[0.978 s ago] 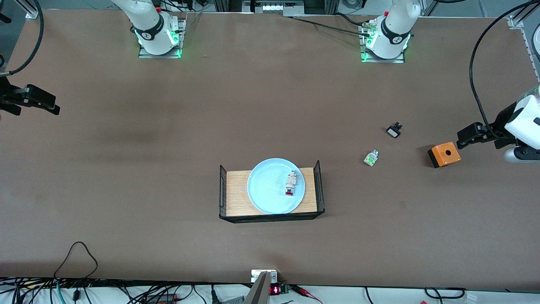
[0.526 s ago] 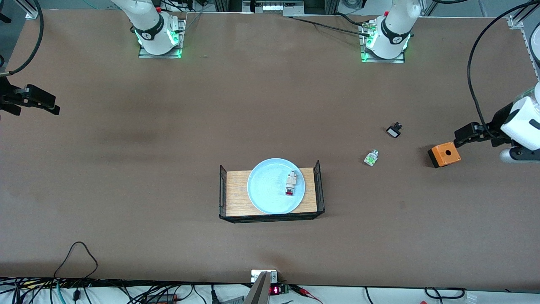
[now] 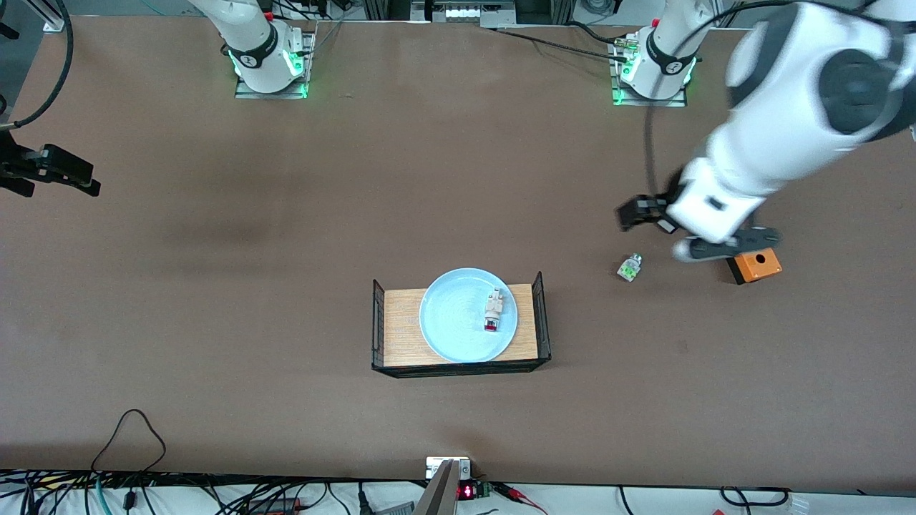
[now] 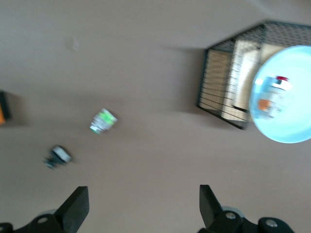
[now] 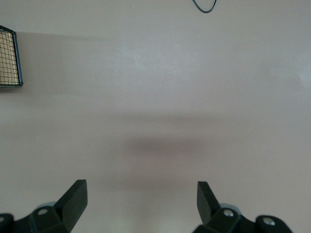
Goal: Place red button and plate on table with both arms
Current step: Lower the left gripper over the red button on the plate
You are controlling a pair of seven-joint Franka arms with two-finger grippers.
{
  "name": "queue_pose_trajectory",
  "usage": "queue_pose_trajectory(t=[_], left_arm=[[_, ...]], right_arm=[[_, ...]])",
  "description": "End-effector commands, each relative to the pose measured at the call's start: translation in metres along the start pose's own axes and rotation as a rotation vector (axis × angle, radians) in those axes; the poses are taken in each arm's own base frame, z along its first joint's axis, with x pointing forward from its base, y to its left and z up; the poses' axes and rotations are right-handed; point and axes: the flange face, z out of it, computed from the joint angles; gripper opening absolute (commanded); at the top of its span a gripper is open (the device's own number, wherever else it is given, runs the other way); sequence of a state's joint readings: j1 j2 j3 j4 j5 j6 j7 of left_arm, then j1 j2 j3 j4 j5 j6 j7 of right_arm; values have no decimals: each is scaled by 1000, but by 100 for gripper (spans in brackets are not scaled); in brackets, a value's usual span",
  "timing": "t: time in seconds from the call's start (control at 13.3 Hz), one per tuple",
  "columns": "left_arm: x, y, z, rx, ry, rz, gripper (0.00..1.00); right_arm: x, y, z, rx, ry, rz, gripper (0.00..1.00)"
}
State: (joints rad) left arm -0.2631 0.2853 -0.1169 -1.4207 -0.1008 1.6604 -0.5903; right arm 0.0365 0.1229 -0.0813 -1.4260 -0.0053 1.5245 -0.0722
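Left gripper [image 3: 647, 217], jaws apart, has been swung inward toward the plate [image 3: 458, 336] holding the red button [image 3: 492, 312]; right gripper [image 3: 54, 175], open, waits.

We had the front camera high across the table [image 3: 286, 214], facing both bases at its top edge and taking in the whole tabletop down to the cabled edge. The left wrist camera looked down past its own fingers [image 4: 77, 208] from well above the surface; it shared the plate [image 4: 286, 121], the wire-ended tray [image 4: 218, 92] and the green-capped part [image 4: 103, 121] with the front view. The right wrist camera looked straight down at bare tabletop, sharing only one tray corner [image 5: 9, 58] and the black cable loop.
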Motion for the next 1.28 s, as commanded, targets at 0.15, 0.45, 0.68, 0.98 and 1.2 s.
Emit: queue_pose_trajectory(t=[0.15,0.45,0.68,0.98,1.2], left_arm=[[3,103,49,-22,-5,-53,100],[8,154,84,-138,107,-11,100],[21,159,95,-188,160,-19,100],[44,157,119,-232,224,-30,100],[52,158,131,-251,251,-38,100]], right_arm=[[2,1,-3,-5,9,11,100],[2,2,-3,-5,9,12,100],[2,2,-3,-5,9,12,100],[2,2,-3,-5,9,12,100],[2,1,-3,-5,9,11,100]])
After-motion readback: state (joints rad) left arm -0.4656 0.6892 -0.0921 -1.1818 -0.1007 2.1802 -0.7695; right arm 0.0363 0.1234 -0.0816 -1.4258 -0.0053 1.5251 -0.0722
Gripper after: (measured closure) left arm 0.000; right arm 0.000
